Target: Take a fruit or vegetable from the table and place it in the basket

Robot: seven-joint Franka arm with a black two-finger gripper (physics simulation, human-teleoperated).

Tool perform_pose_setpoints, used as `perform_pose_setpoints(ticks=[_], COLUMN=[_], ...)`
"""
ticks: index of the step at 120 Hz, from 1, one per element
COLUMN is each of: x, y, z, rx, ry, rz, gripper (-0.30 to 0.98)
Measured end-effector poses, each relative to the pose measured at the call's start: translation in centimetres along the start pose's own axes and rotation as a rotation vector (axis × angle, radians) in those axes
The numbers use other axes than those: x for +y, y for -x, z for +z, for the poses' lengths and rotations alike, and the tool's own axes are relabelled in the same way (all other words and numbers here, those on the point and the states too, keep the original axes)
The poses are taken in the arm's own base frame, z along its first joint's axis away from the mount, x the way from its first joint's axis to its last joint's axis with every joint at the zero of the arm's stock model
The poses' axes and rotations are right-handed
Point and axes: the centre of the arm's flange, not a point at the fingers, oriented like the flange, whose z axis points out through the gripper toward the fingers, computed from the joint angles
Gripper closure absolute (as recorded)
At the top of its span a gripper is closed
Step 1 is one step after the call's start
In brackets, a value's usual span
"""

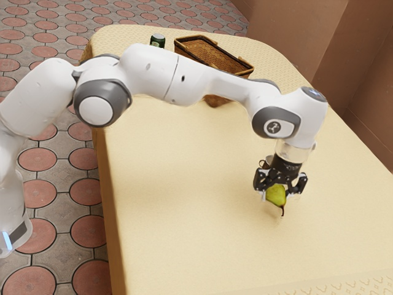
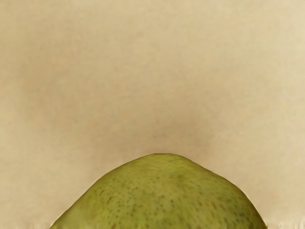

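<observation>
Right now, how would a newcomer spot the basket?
Find the yellow-clothed table, then its end farthest from the exterior camera. The basket is there, brown, woven and open-topped. Beside it, the green container is far smaller.

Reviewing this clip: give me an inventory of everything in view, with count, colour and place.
Pear: one, green, at the gripper
Basket: one, brown, at the table's far end, partly behind the arm
Can or jar: one, dark green, beside the basket
Unclear thing: one, dark-edged, partly hidden by the gripper
Table: one, pale yellow covering, under the arm
Floor: one, pinkish discs in grey, around the table
Wall: brown, exterior view's upper right
Arm: one, white and grey, over the table
Gripper: one, black, at the pear
</observation>
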Motion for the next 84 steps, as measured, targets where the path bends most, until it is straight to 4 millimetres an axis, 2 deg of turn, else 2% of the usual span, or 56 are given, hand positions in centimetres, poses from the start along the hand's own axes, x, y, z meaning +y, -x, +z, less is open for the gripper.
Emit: perform_pose_setpoints(ticks=[5,10,19,30,41,49,55,72,84], x=[-0.4,-1.1,-2.5,-4.0,-6.5,-8.5,-9.8,-13.4,-15.0], y=[0.1,-0.4,-3.8,-10.8,-19.7,-26.2,-29.9,-39.0,-44.3], z=[-2.2,-5.5,-11.2,-16.3,-20.1,-21.3,-21.9,-22.7,-22.3], rx=[0.003,0.012,0.049,0.078,0.109,0.133,0.149,0.194,0.228], ry=[0.020,0.054,0.117,0.182,0.235,0.257,0.272,0.304,0.323], rz=[0.001,-0.007,-0.060,-0.157,-0.258,-0.319,-0.345,-0.387,-0.380], gripper=[0.33,0.33,0.31,0.31,0.31,0.31,0.31,0.31,0.31])
